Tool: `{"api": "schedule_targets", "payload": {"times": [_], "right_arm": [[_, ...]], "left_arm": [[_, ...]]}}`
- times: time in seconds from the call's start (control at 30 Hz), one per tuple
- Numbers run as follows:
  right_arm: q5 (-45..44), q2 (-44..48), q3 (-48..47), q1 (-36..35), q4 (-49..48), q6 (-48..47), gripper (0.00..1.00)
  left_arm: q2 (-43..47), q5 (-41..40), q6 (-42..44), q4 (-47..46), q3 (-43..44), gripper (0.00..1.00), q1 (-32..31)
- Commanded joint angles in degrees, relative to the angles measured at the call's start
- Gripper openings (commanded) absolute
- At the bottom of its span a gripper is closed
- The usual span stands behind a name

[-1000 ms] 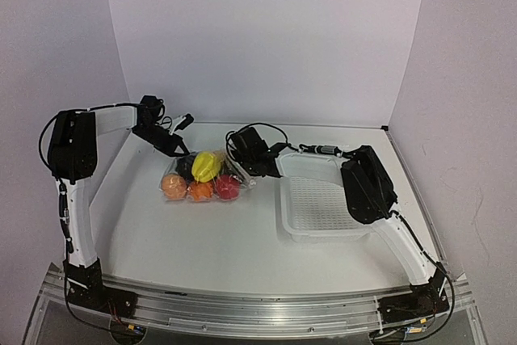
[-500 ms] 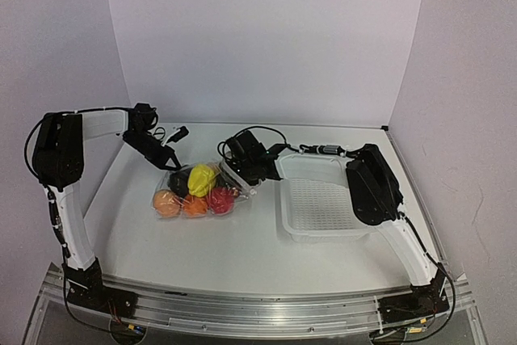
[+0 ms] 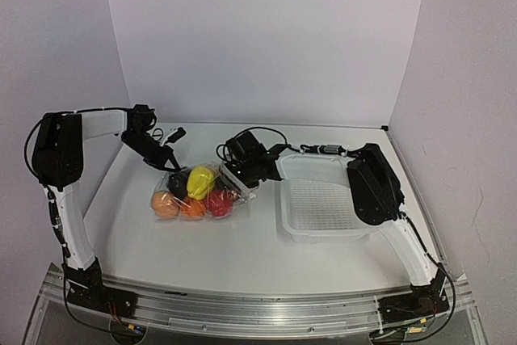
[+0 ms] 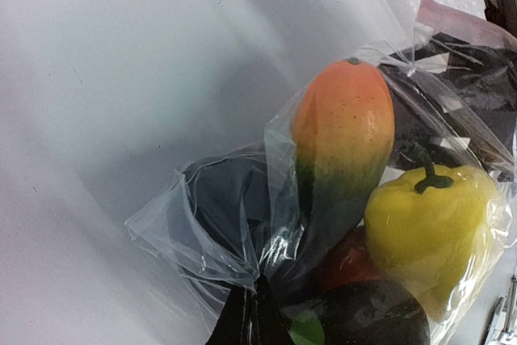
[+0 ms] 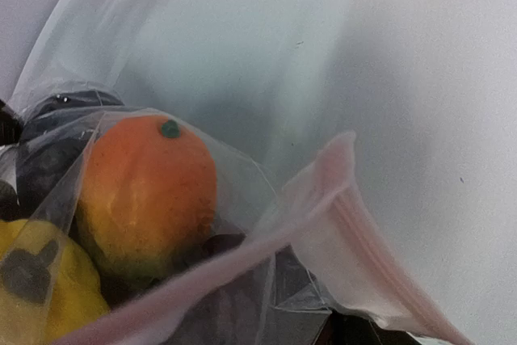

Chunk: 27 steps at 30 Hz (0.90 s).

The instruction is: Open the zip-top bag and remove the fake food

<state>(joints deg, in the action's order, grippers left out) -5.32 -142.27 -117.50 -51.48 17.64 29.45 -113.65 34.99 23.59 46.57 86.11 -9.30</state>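
The clear zip-top bag [image 3: 196, 193] lies left of centre on the table, holding the fake food: a yellow pepper [image 3: 200, 181], red, orange and dark pieces. My left gripper [image 3: 172, 165] is shut on the bag's far-left corner; in the left wrist view the fingertips [image 4: 252, 317] pinch bunched plastic beside an orange-green mango [image 4: 343, 135], the yellow pepper [image 4: 432, 216] and a dark purple piece [image 4: 371, 317]. My right gripper [image 3: 240, 179] is partly open on the bag's right edge; the right wrist view shows the pinkish zip strip [image 5: 355, 224] raised over an orange fruit [image 5: 145, 191].
A white mesh basket [image 3: 323, 204] stands to the right of the bag, under the right arm. White walls close the back and both sides. Cables hang near both wrists.
Both grippers have moved the bag toward the near edge and slightly left. The left arm has swung left. Both grips have held.
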Motion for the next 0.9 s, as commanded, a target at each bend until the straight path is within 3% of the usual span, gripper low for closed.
{"api": "schedule_targets", "payload": {"times": [0.0,0.23,0.6,0.7,0.87], "right_arm": [[2.96,5.66,4.43,-1.45,7.81,-3.57,0.23],[4.64,18.66,12.82,-0.07,5.28,-3.34,0.19],[9.89,31.07,25.69,2.87,-4.63,4.7,0.17],[6.9,34.44,28.13,3.73,-5.25,5.64,0.17],[-6.59,43.78,35.41,7.22,-4.06,3.44,0.17]], "left_arm": [[0.11,-3.19,-2.21,0.76,-0.31,0.0,1.97],[2.01,-8.01,0.94,-1.91,-2.73,0.0,2.43],[1.78,-7.18,-0.2,-2.84,-3.12,0.0,2.98],[1.83,-7.24,-0.15,-3.45,-3.76,0.0,2.98],[1.68,-7.29,0.67,-4.35,-3.73,0.0,2.97]]}}
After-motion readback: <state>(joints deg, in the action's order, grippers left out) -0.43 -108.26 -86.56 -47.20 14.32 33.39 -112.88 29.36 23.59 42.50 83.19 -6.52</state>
